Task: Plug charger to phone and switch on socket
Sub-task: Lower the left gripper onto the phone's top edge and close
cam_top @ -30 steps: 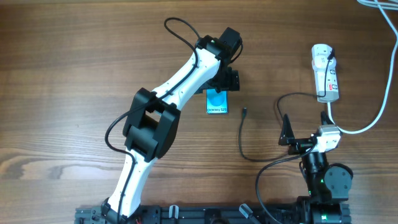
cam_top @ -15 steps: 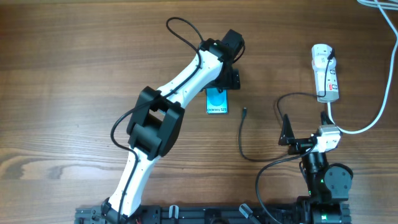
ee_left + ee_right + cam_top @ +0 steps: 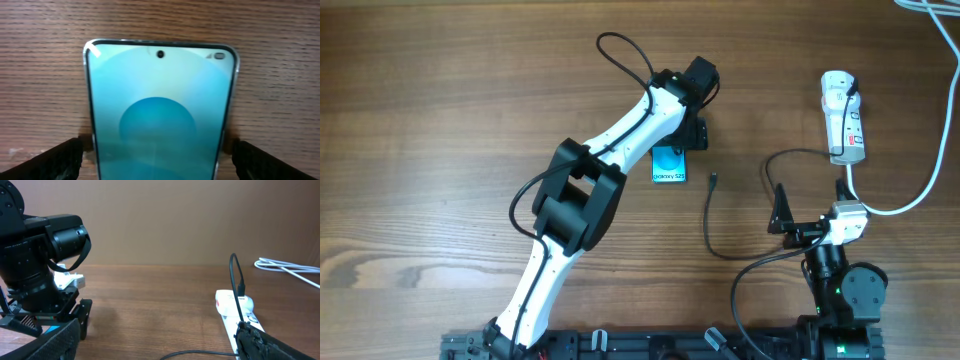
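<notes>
- The slim turquoise-screened smartphone [image 3: 159, 100] lies flat on the wooden worktop [image 3: 440, 100]. The left end effector [image 3: 160, 162] straddles it with fingers spread wide, likely to steady it.
- The thin black charger cable [image 3: 708, 215] lies loose just right of the smartphone.
- The right end effector [image 3: 783, 212], also released, hangs beyond; the white power strip [image 3: 844, 118] sits farther right.

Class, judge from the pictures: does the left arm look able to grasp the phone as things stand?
Probably yes: the left gripper hangs over the phone, open jaws on either side of it, nothing lying on it; the cable tip lies apart.
</notes>
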Tool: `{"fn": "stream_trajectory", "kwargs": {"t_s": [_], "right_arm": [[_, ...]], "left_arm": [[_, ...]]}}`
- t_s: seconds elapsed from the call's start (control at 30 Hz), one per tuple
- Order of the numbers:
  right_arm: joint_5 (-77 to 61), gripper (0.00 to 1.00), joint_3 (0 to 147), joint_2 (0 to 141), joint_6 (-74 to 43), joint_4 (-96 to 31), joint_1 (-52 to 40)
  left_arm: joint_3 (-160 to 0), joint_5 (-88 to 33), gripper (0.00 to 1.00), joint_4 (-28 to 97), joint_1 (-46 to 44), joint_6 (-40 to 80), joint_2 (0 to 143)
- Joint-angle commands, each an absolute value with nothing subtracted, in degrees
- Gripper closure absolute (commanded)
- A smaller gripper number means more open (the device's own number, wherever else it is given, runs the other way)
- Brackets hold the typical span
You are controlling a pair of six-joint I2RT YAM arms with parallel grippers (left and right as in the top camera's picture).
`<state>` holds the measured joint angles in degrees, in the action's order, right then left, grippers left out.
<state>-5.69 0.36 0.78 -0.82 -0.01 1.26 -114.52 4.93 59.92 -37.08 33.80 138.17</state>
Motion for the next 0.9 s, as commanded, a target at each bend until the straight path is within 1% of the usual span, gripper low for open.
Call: {"fn": "stream_trajectory", "kwargs": {"t_s": [0.0,0.6,0.83,0.87], "right_arm": [[-4.93,0.00,0.30,0.27,-1.56,0.14,0.93],[-4.93,0.00,0.30,0.27,-1.54,0.14,0.93],[-4.93,0.00,0.30,0.27,-1.54,0.14,0.93],[-4.93,0.00,0.30,0.27,-1.56,0.14,0.93]], "left_arm": [[-115.46,6.76,0.00,60.03,-36.84,34.74,139.52],[-115.37,5.21,0.00,60.71,-36.84,34.76,139.52],[-115.35,5.21,0.02,61.73,-36.86,34.76,139.52],[-115.35,5.21,0.04,61.98,-36.86,34.76,139.52]]}}
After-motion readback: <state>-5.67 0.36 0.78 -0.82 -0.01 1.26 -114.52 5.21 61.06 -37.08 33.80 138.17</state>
